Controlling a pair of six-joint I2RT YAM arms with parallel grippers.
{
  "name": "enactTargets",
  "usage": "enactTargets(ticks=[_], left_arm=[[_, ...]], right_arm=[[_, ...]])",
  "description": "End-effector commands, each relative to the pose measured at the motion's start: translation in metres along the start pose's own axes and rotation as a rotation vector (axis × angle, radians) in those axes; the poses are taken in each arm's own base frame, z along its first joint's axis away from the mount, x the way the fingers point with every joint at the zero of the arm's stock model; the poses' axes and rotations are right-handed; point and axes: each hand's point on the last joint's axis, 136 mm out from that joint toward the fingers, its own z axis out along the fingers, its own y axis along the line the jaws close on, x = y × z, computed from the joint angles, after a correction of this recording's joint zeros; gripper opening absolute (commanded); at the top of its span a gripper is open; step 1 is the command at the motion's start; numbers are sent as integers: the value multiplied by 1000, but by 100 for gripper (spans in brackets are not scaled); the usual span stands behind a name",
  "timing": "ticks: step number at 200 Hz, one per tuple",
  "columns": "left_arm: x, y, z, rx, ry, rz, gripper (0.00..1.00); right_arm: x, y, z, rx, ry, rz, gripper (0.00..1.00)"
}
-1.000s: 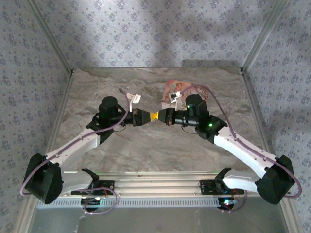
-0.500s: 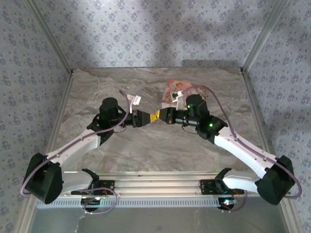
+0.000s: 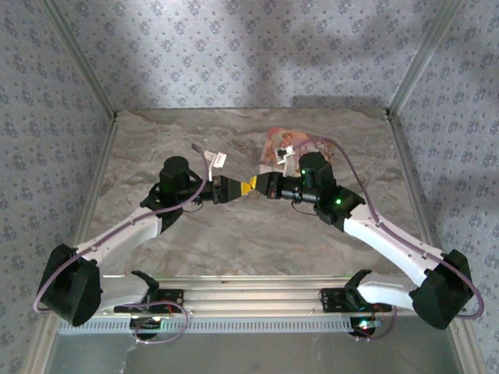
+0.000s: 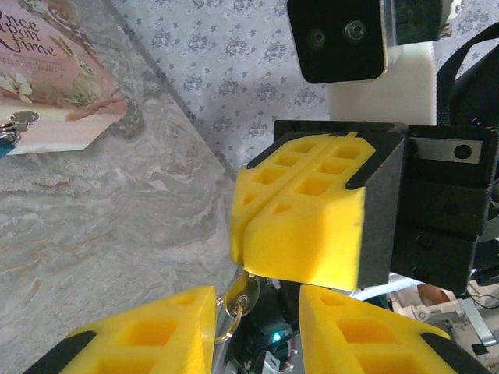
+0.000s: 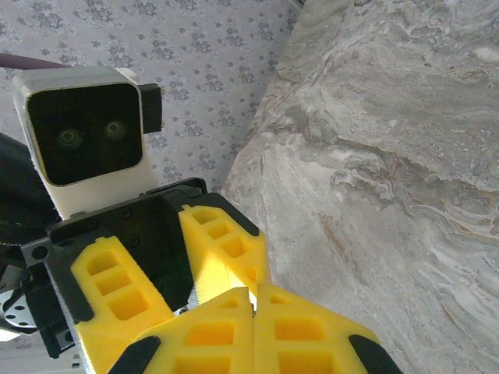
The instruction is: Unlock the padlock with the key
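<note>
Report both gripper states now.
Left gripper: open, fingers apart, gripping nothing.
Right gripper: closed, apparently pinching the key, whose ring dangles below.

Above the grey marbled table point(image 3: 234, 241), left gripper point(image 3: 243, 188) and right gripper point(image 3: 261, 186) are set tip to tip; the pink paper storybook point(image 3: 285, 143) is laid just behind.

Matt marbled table point(image 4: 93, 218); yellow foam pads point(image 4: 304, 226); shiny metal key ring point(image 4: 232, 308).

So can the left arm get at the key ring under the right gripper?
Probably yes: the left gripper is open, and the key ring hanging from the shut right gripper sits between its fingers, unobstructed.
</note>
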Motion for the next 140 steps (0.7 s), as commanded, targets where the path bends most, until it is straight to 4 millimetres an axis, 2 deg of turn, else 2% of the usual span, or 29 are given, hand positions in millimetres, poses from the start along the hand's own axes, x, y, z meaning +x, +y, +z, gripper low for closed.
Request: enactTargets(ticks=[1,43,81,108,119,135,140], left_arm=[[3,-4,3,31,12,17,33],[2,-4,4,34,13,14,33],[2,-2,6,33,17,9,24],[4,2,7,29,21,-3,23],[5,2,8,32,25,-4,17],[4,2,8,31,23,-9,0],[4,2,8,30,21,-10,0]], right_arm=[[-3,4,-3,-15,-24,4,0],[-2,4,-2,-17,-20,9,0],[-1,5,-1,-21,-17,9,0],[-2,6,-1,-23,-20,10,0],[-1,5,-1,-19,-18,12,0],[-1,5,-1,-20,-18,15,0],[-1,5,-1,-19,-18,16,0]])
